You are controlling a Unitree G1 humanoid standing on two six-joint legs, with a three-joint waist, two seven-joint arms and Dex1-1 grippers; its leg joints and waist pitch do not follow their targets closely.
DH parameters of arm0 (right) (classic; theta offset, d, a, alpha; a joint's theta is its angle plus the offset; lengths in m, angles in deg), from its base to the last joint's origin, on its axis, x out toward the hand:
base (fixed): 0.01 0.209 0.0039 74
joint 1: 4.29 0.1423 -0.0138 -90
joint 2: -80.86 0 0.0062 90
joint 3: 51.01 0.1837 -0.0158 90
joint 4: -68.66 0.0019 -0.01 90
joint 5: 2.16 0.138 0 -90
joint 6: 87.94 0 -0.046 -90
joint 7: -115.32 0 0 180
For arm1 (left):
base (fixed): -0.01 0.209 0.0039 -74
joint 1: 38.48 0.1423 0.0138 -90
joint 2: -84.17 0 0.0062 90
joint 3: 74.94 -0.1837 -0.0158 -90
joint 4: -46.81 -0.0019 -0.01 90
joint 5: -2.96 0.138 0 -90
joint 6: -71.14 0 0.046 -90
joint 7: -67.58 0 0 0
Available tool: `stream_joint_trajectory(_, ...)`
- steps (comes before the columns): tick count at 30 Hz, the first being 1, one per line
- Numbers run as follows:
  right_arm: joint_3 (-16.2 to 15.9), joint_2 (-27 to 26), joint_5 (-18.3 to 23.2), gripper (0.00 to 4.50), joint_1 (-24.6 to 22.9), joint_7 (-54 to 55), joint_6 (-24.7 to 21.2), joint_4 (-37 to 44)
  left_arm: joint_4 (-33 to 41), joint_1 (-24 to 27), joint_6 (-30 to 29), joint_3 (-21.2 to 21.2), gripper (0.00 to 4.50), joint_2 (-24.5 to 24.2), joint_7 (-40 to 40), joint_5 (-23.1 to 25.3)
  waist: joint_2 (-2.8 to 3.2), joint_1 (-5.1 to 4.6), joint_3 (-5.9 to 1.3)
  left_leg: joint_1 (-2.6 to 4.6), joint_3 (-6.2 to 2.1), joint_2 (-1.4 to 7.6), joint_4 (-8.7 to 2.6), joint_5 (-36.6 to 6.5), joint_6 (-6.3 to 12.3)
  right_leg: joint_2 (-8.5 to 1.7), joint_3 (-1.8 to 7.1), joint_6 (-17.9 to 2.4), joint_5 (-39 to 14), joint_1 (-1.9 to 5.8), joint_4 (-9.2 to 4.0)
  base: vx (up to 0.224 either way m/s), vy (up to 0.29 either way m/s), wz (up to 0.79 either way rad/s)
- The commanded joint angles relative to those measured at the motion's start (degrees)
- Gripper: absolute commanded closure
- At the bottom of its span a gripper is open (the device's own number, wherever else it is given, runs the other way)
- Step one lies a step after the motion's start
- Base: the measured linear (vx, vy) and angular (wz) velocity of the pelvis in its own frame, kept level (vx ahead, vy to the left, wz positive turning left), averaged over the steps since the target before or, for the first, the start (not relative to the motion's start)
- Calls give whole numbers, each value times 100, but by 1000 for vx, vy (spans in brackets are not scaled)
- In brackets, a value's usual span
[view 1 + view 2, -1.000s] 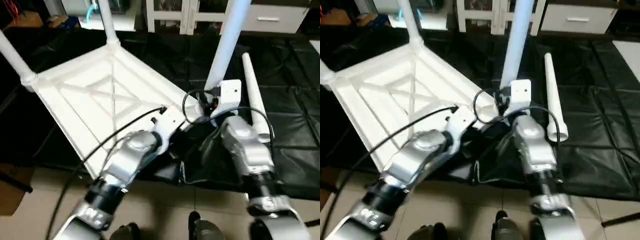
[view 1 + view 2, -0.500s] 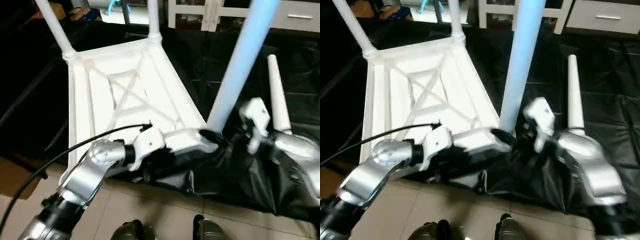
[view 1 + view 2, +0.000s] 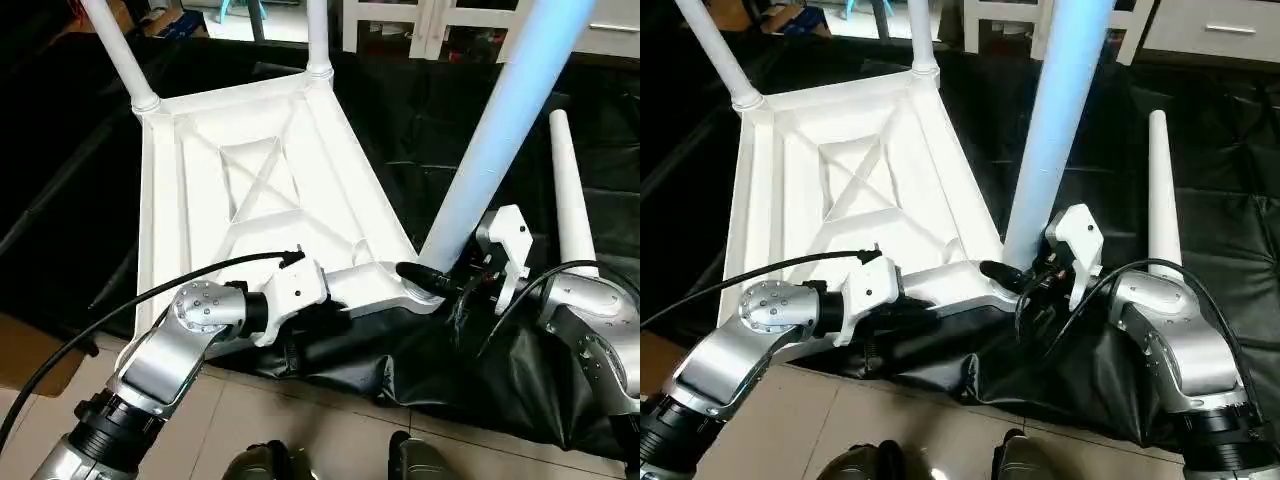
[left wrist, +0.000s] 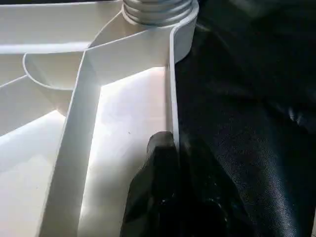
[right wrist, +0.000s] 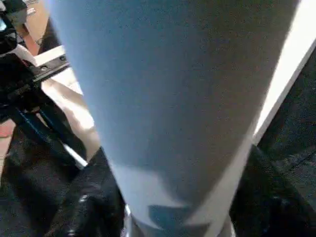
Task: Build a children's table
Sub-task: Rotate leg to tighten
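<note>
The children's table [image 3: 250,190] lies upside down on a black sheet [image 3: 620,160], its X-ribbed underside facing up. 2 legs stand in the far corner sockets, well away from both claws: one at the far left corner [image 3: 118,52] and one at the far right corner [image 3: 318,35].

The left gripper [image 4: 170,163] is at the table's near edge, pinched shut on the thin rim wall [image 4: 173,98]. From its wrist, 1 black finger [image 4: 155,187] sits inside the rim against the white panel and the other outside against the sheet. Just ahead of it along that rim is the near corner socket [image 4: 160,15], with screw threads showing at its top.

The third leg [image 3: 500,140] rises out of that near right corner socket, tilting up and away to the right. The right gripper [image 3: 1025,290] is at the foot of this leg, its silver forearm [image 3: 1170,340] coming in from the right. In its wrist view the leg [image 5: 173,98] stands between 2 dark fingers [image 5: 89,207], one on each side near the base. The jaws stand about half apart around it, but I cannot tell whether the pads actually press the tube.

The fourth leg [image 3: 568,190] lies loose on the sheet, just beyond the right forearm, its thin end pointing away from the robot.
</note>
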Motion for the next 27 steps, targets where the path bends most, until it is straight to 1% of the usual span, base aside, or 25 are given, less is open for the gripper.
stream_joint_trajectory(1, 27, 41, -12, 227, -27, -11, -142, 40, 64, 105, 26, -75, 450, -58, -195, -136, -145, 15, -475, 82, -72, 196, -351, -1082, 691, -43, 116, -1279, -1549, 317, -310, 0, 0, 0)
stream_joint_trajectory(3, 24, 1, -96, 236, -36, 163, -193, 5, 58, 104, -5, -90, 450, -61, -171, -100, -149, 15, -493, 80, -71, 193, -340, -994, 707, -41, 116, -1298, -1423, 325, -295, 0, 0, 0)
stream_joint_trajectory(4, -22, -100, -305, 243, -6, 524, -251, -111, 35, 85, -68, -117, 450, -21, -56, -20, -150, 14, -487, 69, -70, 190, -341, -965, 721, -38, 114, -1306, -1393, 326, -295, 0, 0, 0)
stream_joint_trajectory(5, -24, -105, -317, 246, -5, 545, -255, -117, 34, 84, -71, -118, 450, -19, -49, -15, -149, 9, -484, 68, -67, 191, -341, -945, 710, -36, 116, -1302, -1398, 318, -295, 0, 0, 0)
stream_joint_trajectory(7, -79, -323, -592, 250, 68, 1100, -368, -340, -16, 34, -248, -150, 450, 118, 184, 93, -136, -26, -453, 61, -72, 177, -362, -1189, 566, -31, 108, -1215, -1811, 295, -331, 0, 0, 0)
stream_joint_trajectory(8, -92, -436, -690, 251, 103, 1344, -431, -441, -36, 10, -353, -161, 450, 192, 293, 132, -144, -42, -446, 59, -81, 177, -376, -1329, 509, -32, 104, -1159, -1996, 298, -348, 0, 0, 0)
stream_joint_trajectory(9, -79, -677, -855, 252, 184, 1839, -535, -626, -84, -57, -502, -175, 450, 378, 491, 172, -164, -73, -428, 52, -92, 176, -389, -1487, 373, -37, 102, -1049, -2306, 291, -364, 0, 0, 0)
stream_joint_trajectory(10, -52, -945, -1000, 253, 286, 2364, -724, -819, -134, -146, -730, -198, 450, 602, 738, 235, -148, -119, -405, 42, -109, 153, -410, -1683, 204, -32, 87, -922, -2694, 267, -396, 0, 0, 0)
stream_joint_trajectory(11, -31, -1110, -1084, 253, 355, 2687, -847, -943, -174, -209, -869, -213, 450, 747, 893, 276, -151, -126, -408, 61, -127, 146, -413, -1819, 109, -34, 73, -843, -2901, 269, -406, -54, 8, -8)
stream_joint_trajectory(12, 31, -1407, -1236, 254, 513, 3259, -880, -1212, -312, -354, -1115, -157, 450, 1117, 1301, 326, -188, -156, -422, 64, -153, 136, -417, -2004, 31, -35, 64, -686, -3112, 269, -438, -55, 13, -6)
stream_joint_trajectory(13, 100, -1683, -1335, 254, 690, 3726, -835, -1500, -466, -507, -1401, -80, 450, 1500, 1698, 346, -171, -200, -398, 89, -140, 135, -416, -2142, -45, -26, 71, -628, -3238, 204, -471, -55, 13, -6)
stream_joint_trajectory(14, 100, -1683, -1335, 255, 690, 3726, -835, -1500, -466, -507, -1401, -80, 450, 1500, 1698, 346, -172, -216, -395, 104, -145, 120, -412, -2242, -75, -17, 57, -586, -3374, 187, -497, -55, 16, -3)
stream_joint_trajectory(15, 193, -1865, -1347, 255, 815, 4035, -741, -1711, -582, -601, -1548, -5, 450, 1742, 1971, 360, -187, -220, -399, 127, -154, 102, -402, -2392, -97, -19, 35, -469, -3592, 184, -541, 0, 0, 0)
stream_joint_trajectory(16, 253, -1962, -1339, 255, 890, 4194, -657, -1837, -656, -657, -1617, 49, 450, 1880, 2127, 359, -187, -220, -399, 127, -154, 102, -402, -2392, -97, -19, 35, -469, -3592, 184, -541, -57, 21, -4)
stream_joint_trajectory(17, 436, -2310, -1376, 255, 1220, 4826, -283, -2418, -959, -899, -1836, 217, 450, 2396, 2644, 338, -163, -234, -408, 112, -184, 100, -419, -2483, -62, -22, -14, -355, -3620, 206, -573, 0, 0, 0)
stream_joint_trajectory(18, 454, -2345, -1388, 255, 1256, 4898, -242, -2481, -990, -925, -1852, 230, 450, 2444, 2689, 335, -176, -262, -410, 102, -193, 87, -421, -2542, -74, -2, -47, -311, -3573, 201, -591, -71, 43, -12)
stream_joint_trajectory(19, 506, -2489, -1454, 255, 1448, 5144, -27, -2801, -1137, -1048, -1841, 270, 450, 2628, 2839, 365, -159, -239, -428, 115, -197, 86, -429, -2576, -34, -7, -58, -257, -3494, 203, -618, 0, 0, 0)
stream_joint_trajectory(20, 519, -2581, -1519, 255, 1627, 5305, 137, -3055, -1238, -1140, -1755, 247, 450, 2688, 2875, 417, -167, -252, -442, 111, -194, 88, -431, -2568, 2, -4, -63, -280, -3379, 210, -617, 0, 0, 0)
stream_joint_trajectory(21, 521, -2649, -1571, 255, 1777, 5372, 253, -3246, -1300, -1204, -1690, 239, 450, 2722, 2895, 474, -167, -271, -434, 72, -207, 90, -450, -2579, 40, -3, -85, -323, -3221, 233, -610, 0, 0, 0)
stream_joint_trajectory(22, 490, -2668, -1571, 255, 1872, 5243, 355, -3298, -1293, -1217, -1652, 222, 450, 2649, 2819, 507, -170, -274, -446, 46, -220, 94, -463, -2585, 78, -10, -96, -341, -3069, 268, -593, 0, 0, 0)
stream_joint_trajectory(23, 456, -2647, -1518, 255, 1900, 4945, 405, -3206, -1246, -1189, -1568, 185, 450, 2484, 2668, 541, -153, -262, -450, 53, -215, 102, -467, -2577, 93, -13, -91, -362, -2971, 267, -591, 0, 0, 0)
stream_joint_trajectory(24, 428, -2592, -1390, 255, 1854, 4484, 402, -2969, -1183, -1129, -1376, 112, 450, 2230, 2452, 586, -177, -236, -453, 51, -213, 101, -473, -2571, 166, -11, -78, -376, -2838, 269, -593, 0, 0, 0)
stream_joint_trajectory(25, 341, -2433, -1359, 255, 1742, 4084, 439, -2638, -1117, -1043, -1185, 64, 450, 1977, 2229, 599, -190, -224, -462, 28, -216, 111, -478, -2445, 216, -25, -58, -440, -2636, 302, -558, 0, 0, 0)
stream_joint_trajectory(26, 280, -2341, -1389, 255, 1690, 3970, 496, -2505, -1085, -1004, -1141, 57, 450, 1886, 2155, 587, -192, -230, -453, 11, -196, 123, -488, -2375, 257, -23, -38, -499, -2524, 301, -551, 0, 0, 0)
stream_joint_trajectory(27, 199, -2231, -1410, 255, 1629, 3782, 577, -2360, -1034, -953, -1024, 35, 450, 1772, 2017, 561, -180, -210, -477, 44, -164, 140, -466, -2205, 294, -34, -7, -656, -2255, 278, -529, 0, 0, 0)
